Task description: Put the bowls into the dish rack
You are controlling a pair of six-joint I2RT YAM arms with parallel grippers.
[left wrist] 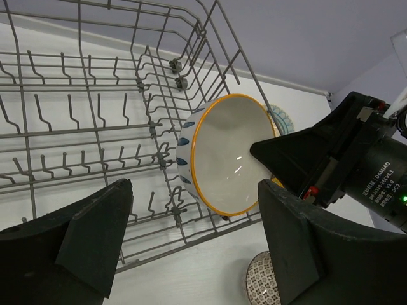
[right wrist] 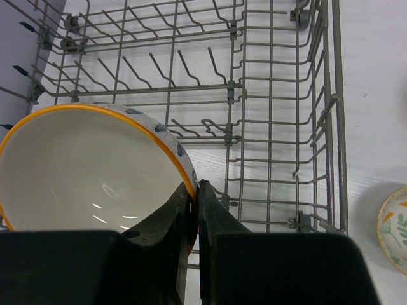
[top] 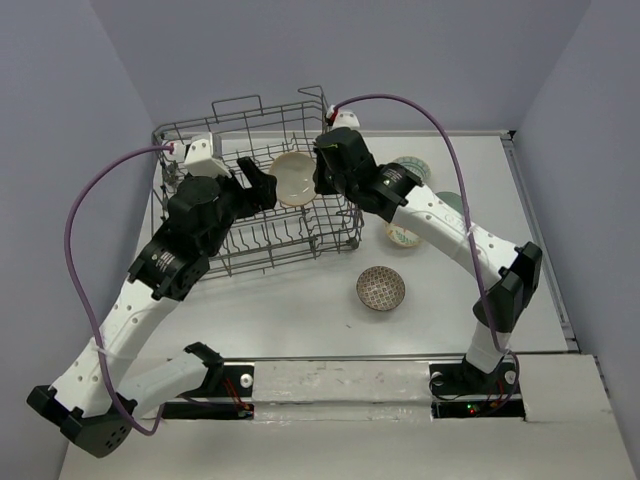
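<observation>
So the cream bowl (top: 295,178) with the orange rim and little blue dashes on the outside is up inside the right half of the dish rack (top: 215,140), pinched by the right jaws. The right wrist view (right wrist: 82,171) shows it best: one finger inside the rim, one outside, squeezed tight on the wall. The bowl is tilted, not sitting flat. Its mouth faces mostly up, and its foot points down. Can't tell if its underside is touching the tines or just hanging over them.

The left jaws are spread wide with nothing in them, sitting over the middle of the rack just left of the bowl and aimed at it. From the left wrist the bowl (left wrist: 226,159) shows up framed between the two fingers, but clear of both.

The rack itself lies with its long side running left to right across the desk (top: 300,320), skewed a bit so its right end sits farther away. The tines stand up in rows.

The other bowls are all on the desk off the rack's right end:
- brown-patterned bowl (top: 381,289), right way up, just off the near right corner
- flowered bowl (top: 402,236), right beside the right end, partly under the right arm (top: 450,225)
- teal-rimmed bowl (top: 412,166), out past the far right corner
- teal bowl (top: 450,203), further right, mostly hidden by the arm
</observation>
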